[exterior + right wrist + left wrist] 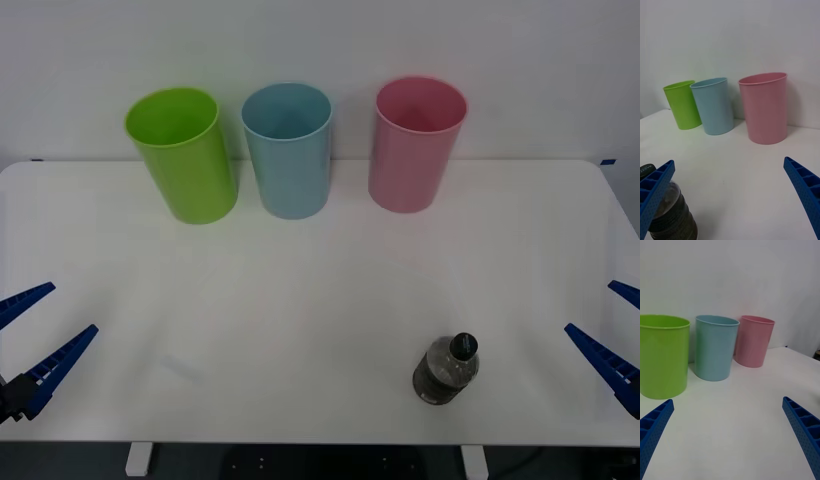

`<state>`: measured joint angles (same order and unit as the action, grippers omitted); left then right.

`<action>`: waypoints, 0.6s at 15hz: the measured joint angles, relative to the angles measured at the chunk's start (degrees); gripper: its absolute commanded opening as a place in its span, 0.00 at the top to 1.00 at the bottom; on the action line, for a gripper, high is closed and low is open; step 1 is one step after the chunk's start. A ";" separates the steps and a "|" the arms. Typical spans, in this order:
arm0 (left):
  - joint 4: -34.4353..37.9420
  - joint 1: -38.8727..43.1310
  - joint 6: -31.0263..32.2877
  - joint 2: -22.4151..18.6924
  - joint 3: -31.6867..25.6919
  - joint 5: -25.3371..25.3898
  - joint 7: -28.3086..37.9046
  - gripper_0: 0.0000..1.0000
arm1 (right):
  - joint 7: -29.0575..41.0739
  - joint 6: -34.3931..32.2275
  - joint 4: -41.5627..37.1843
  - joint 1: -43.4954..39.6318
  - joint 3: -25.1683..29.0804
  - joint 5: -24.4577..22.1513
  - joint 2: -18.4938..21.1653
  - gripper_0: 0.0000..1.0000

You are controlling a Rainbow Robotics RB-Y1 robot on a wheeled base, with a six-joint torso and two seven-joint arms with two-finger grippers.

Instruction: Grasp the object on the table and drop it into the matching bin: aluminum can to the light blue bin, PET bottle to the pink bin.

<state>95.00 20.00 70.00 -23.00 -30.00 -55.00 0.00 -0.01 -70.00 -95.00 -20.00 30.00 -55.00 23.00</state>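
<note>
Small clear plastic bottle with black cap point(446, 369) stands near-right on the white desk point(300, 290); right pincer point(612, 338) gapes open beside it, empty — approach low and square, closing on the body under the cap. Left pincer point(32, 335) waits open, near left.

Printed lettering on the bottle's cap — bins unmarked.

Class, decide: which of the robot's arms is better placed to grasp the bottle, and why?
Right. The PET bottle stands near the table's front edge, close to the open right gripper; the left gripper waits far across.

a lime green bin point(183, 152) stands upright at the row's left end.
</note>
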 measured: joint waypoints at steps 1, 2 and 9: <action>0.00 0.00 0.00 0.00 0.00 0.00 0.00 0.00 | 0.01 0.00 0.00 0.00 0.00 0.00 0.00 0.00; 0.00 0.00 0.00 0.00 0.00 0.00 0.00 0.00 | 0.00 0.00 0.00 0.00 0.00 0.00 0.00 0.00; 0.00 0.00 0.00 0.00 0.00 0.00 0.00 0.00 | -0.09 -0.10 -2.29 -4.03 -1.84 2.34 1.08 0.00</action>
<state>95.00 20.00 70.00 -23.00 -30.00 -55.00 0.00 -0.10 -70.10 -97.29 -24.04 28.16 -52.66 24.08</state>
